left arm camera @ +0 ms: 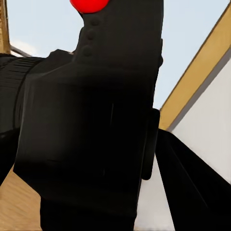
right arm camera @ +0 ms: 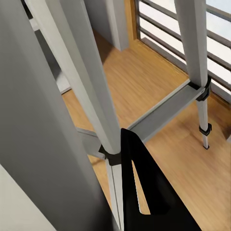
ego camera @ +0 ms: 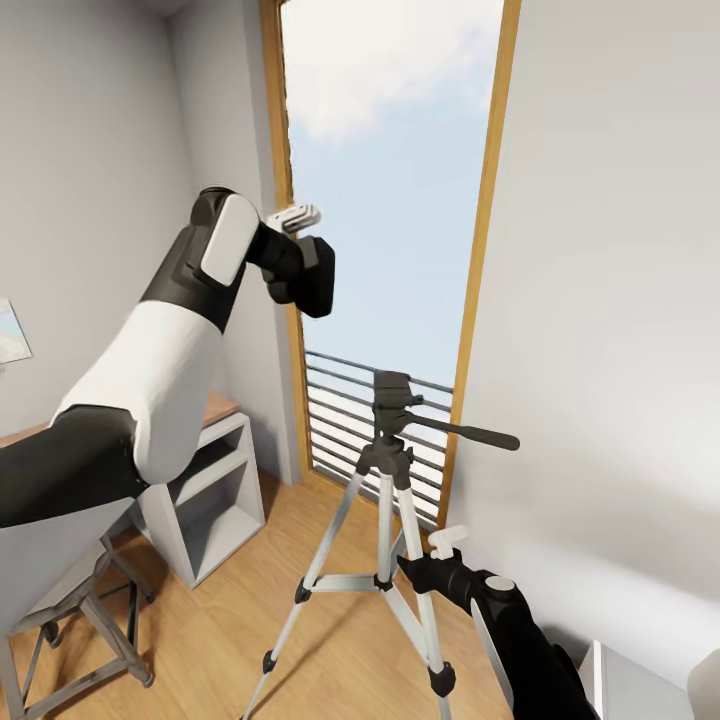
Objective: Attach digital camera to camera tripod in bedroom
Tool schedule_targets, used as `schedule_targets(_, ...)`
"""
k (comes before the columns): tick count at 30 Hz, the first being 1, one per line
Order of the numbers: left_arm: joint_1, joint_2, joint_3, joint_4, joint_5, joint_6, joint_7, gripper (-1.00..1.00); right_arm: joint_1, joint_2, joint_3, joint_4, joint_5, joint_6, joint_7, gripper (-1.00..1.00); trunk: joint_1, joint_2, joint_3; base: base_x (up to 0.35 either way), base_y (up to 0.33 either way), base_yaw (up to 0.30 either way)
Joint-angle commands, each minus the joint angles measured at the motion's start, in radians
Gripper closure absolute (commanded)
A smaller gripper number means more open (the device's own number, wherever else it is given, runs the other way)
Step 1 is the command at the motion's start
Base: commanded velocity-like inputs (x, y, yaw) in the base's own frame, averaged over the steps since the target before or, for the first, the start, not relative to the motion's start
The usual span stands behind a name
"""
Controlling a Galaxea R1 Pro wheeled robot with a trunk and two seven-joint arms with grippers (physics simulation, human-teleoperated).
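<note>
My left pincer (ego camera: 297,232) grips the camera (ego camera: 305,272) high by the window (ego camera: 390,190), above the tripod (ego camera: 385,520) on the floor (ego camera: 230,620). My right pincer (ego camera: 432,556) is beside a tripod leg; I can't tell its opening.

The left arm (ego camera: 150,370) is built of alternating shells: a black lower segment, a broad glossy white middle segment, then a black link carrying a rounded pale grey panel. Its wrist is a blocky black housing topped by a white ribbed piece. The right arm (ego camera: 525,640) is slimmer, glossy black, with a small round grey cap and a white knob near its tip. One right finger (right arm camera: 149,192) is a flat black wedge with a long slot.
</note>
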Motion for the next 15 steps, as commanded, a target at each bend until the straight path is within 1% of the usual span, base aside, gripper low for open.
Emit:
schedule_targets(1,-0.001,-0.001,-0.001,0.010,0.008,0.002,0.009,1.00,0.000,0.000,0.000,0.020,0.026,0.003,0.006,1.00,0.000,-0.001,-0.002,0.000,0.000,0.000)
schedule_targets(3,-0.001,-0.002,-0.002,0.028,0.005,0.002,0.017,1.00,0.000,0.000,0.000,0.020,0.026,0.003,0.006,1.00,0.000,-0.001,-0.002,0.000,0.000,0.000)
schedule_targets(7,-0.001,-0.004,-0.008,0.062,0.006,0.002,0.054,1.00,0.000,0.001,0.000,0.020,0.025,0.003,0.006,1.00,0.000,-0.001,-0.002,0.000,0.000,0.000)
schedule_targets(15,-0.001,-0.002,-0.012,0.131,0.004,-0.001,0.065,1.00,0.000,0.001,0.000,0.020,0.026,0.003,0.006,1.00,0.000,-0.001,-0.002,0.000,0.000,0.000)
